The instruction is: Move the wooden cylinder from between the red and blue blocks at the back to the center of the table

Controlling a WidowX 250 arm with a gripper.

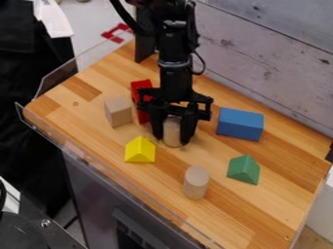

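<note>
1. the black gripper (172, 140) hangs down over the wooden tabletop (260, 214), near the middle of the camera view.
2. its jaws are closed on a pale wooden cylinder (172, 130), 1 on each side of it; the cylinder is upright, and i cannot tell if its base touches the wood.
3. the tabletop works like a shallow open container: a clear wall (58, 77) runs along its edges at the left of the view, and 7 blocks lie inside, counting the gripped 1.
4. just left of the gripper is a red block (141, 87), partly hidden by it, with a wooden cube (118, 112) beside that.
5. a yellow triangular block (139, 151) sits below and left of the gripper.
6. to the right is a blue block (240, 124), with a green triangular block (243, 170) below it.
7. a second cylinder (195, 183) stands upright, nearer the camera.
</note>
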